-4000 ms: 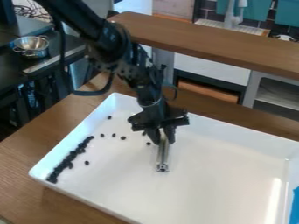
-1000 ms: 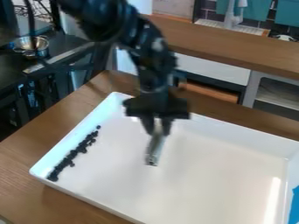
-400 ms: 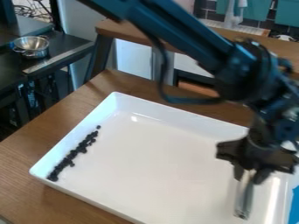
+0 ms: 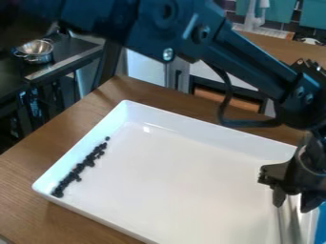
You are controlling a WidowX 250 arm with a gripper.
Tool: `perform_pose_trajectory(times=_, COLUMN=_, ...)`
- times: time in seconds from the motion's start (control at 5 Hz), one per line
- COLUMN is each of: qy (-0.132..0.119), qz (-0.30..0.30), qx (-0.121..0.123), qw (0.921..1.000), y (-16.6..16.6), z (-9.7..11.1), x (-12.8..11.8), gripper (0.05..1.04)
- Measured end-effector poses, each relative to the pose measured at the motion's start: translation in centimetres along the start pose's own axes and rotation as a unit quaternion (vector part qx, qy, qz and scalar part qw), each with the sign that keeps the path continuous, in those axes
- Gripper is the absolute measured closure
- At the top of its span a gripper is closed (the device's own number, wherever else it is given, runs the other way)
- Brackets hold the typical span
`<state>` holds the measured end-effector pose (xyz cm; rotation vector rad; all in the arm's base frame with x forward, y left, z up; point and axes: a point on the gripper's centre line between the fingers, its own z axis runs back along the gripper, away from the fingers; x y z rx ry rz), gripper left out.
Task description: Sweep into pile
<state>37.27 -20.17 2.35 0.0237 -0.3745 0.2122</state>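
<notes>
At the right edge of the view hangs the gripper (image 4: 294, 202), over the right part of the white tray (image 4: 191, 125). It is shut on a silvery metal sweeping tool (image 4: 291, 224), which points down toward the tray's near right corner; its lower end runs out of the view. Small dark pieces (image 4: 79, 168) lie in a slanting line along the tray's left wall, far from the gripper, with one piece slightly apart at the line's upper end.
The tray's raised walls stand around the work area on a wooden table (image 4: 32, 205). A blue item (image 4: 322, 224) lies at the right edge. Behind are a metal bowl (image 4: 35, 51) on a dark counter and a wooden shelf (image 4: 280, 46).
The gripper has moved from the tray's middle to its right side with the tool. Stray pieces seen earliest inside the tray now lie with the line at the left wall.
</notes>
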Motion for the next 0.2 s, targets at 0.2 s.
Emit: perform_pose_trajectory(times=0.2, qy=0.042, qz=-0.010, qx=-0.004, qw=0.9990, y=0.86, z=1.03, x=-0.19, gripper=0.126)
